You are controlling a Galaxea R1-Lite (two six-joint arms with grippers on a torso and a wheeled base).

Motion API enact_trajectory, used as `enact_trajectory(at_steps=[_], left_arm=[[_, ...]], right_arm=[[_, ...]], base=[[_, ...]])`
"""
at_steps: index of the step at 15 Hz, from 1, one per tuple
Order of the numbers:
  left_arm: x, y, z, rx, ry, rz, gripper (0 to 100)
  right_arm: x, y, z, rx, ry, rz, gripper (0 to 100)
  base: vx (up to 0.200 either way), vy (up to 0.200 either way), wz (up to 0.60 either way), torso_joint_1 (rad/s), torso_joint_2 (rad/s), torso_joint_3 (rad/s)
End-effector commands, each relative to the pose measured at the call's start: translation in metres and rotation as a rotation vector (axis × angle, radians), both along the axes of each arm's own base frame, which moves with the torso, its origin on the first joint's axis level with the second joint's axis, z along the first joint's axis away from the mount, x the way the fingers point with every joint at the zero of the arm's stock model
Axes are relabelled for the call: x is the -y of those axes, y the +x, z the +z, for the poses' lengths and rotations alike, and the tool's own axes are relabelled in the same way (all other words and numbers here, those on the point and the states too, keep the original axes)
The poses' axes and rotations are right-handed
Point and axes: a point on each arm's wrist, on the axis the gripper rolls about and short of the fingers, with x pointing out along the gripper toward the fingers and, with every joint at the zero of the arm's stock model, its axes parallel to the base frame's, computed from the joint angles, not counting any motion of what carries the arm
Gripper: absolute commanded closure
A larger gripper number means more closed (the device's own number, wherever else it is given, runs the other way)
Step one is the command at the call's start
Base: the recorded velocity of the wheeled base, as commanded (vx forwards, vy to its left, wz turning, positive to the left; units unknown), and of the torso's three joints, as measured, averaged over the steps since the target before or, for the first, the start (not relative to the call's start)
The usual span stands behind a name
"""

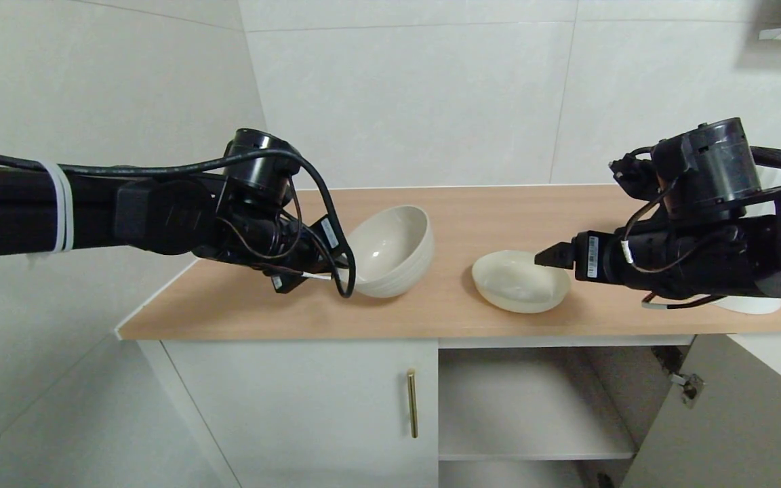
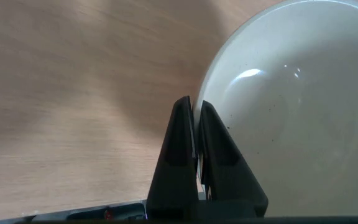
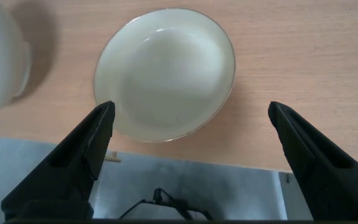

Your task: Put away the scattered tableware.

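The left hand (image 2: 195, 102) is clenched on the tilted deep bowl's (image 1: 390, 251) rim; the right hand (image 3: 190, 107) hangs spread wide over the shallow dish (image 1: 521, 281) on the worktop (image 1: 431, 308).

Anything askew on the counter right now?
The bowl leans steeply on the counter, rim pinched in the left gripper. The dish sits flat below the open right gripper. No spills or damage visible.

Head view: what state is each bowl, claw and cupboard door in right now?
deep bowl: tilted, rim pinched.
shallow bowl: resting on the counter, ungripped.
left gripper: shut on the deep bowl's rim.
right gripper: open wide, facing the shallow bowl.
left cupboard door: shut.
right cupboard door: open.
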Motion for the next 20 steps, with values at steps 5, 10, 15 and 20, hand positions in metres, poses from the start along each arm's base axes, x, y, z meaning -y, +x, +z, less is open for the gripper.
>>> enact_trajectory(at_steps=[5,10,15,20], left_arm=[[-0.003,-0.008,0.01,0.021,-0.008,-0.005,100],[-0.003,-0.008,0.009,0.018,-0.007,-0.007,100],[-0.003,-0.009,0.008,0.018,0.001,-0.013,100],[-0.004,-0.01,0.009,0.02,0.004,-0.016,100]], right_arm=[[-0.011,0.038,-0.035,-0.035,-0.12,-0.176,0],[-0.014,0.049,-0.045,-0.046,-0.133,-0.209,0],[-0.013,0.053,-0.048,-0.039,-0.132,-0.215,0],[-0.014,0.053,-0.05,-0.046,-0.135,-0.211,100]], base=[[0.0,0.0,0.0,0.0,0.0,0.0],[0.0,0.0,0.0,0.0,0.0,0.0],[0.0,0.0,0.0,0.0,0.0,0.0],[0.0,0.0,0.0,0.0,0.0,0.0]])
